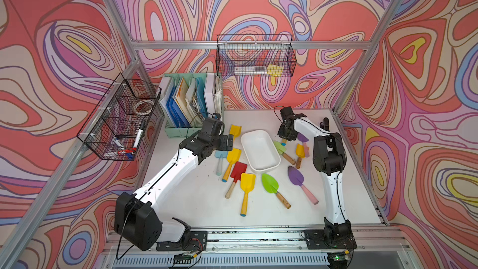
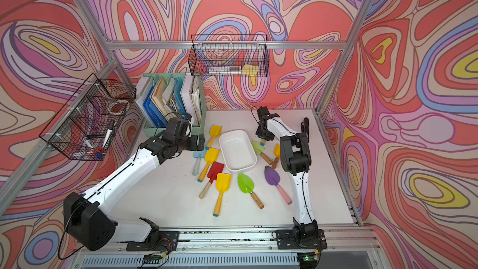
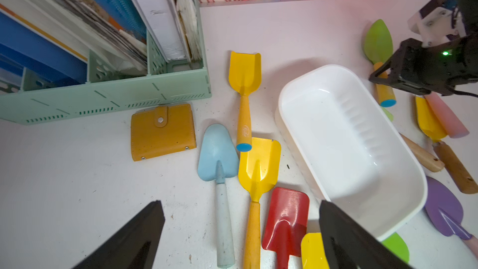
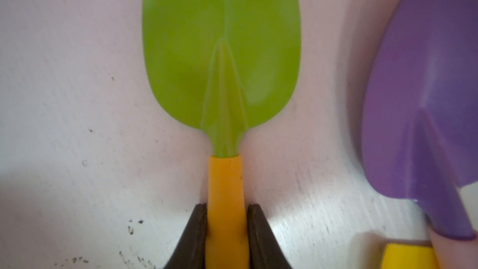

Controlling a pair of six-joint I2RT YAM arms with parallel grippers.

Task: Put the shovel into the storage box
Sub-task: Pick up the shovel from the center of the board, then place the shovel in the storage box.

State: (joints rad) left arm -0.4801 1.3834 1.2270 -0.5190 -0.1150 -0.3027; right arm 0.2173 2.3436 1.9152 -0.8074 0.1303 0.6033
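Nearest the rail: a yellow scoop (image 1: 247,181) with blue-capped handle, a green trowel (image 1: 270,183) with wooden handle, and a purple trowel (image 1: 296,175) with pink handle, all flat on the white table (image 1: 181,203). Next, a red spade (image 1: 238,171) on a wooden handle, a second yellow scoop (image 1: 233,155) and a pale blue trowel (image 1: 220,154), lying side by side. Centre: the storage box (image 1: 260,170), a white tub, upright, nothing in it. Left gripper (image 3: 240,236) hovers above the blue trowel and yellow scoop with its jaws spread wide, holding nothing. A tan snap wallet (image 3: 163,131) lies just in front of the mint organizer (image 3: 103,104). A third yellow scoop (image 3: 244,73) lies beside the box; its handle bears a small script logo, too blurred to read. On the box's other side: a light green trowel (image 1: 278,146) and a small yellow scoop (image 1: 300,150), both on wooden handles, and another purple trowel (image 4: 424,99). Right gripper (image 4: 225,231) is pressed down there, its fingers (image 4: 196,229) clamped against both sides of the orange handle of the green shovel (image 4: 222,55), which rests on the table just beside the box, outside it. Rear and left: two wire baskets (image 1: 254,55), the left one with markers; their labels cannot be read.
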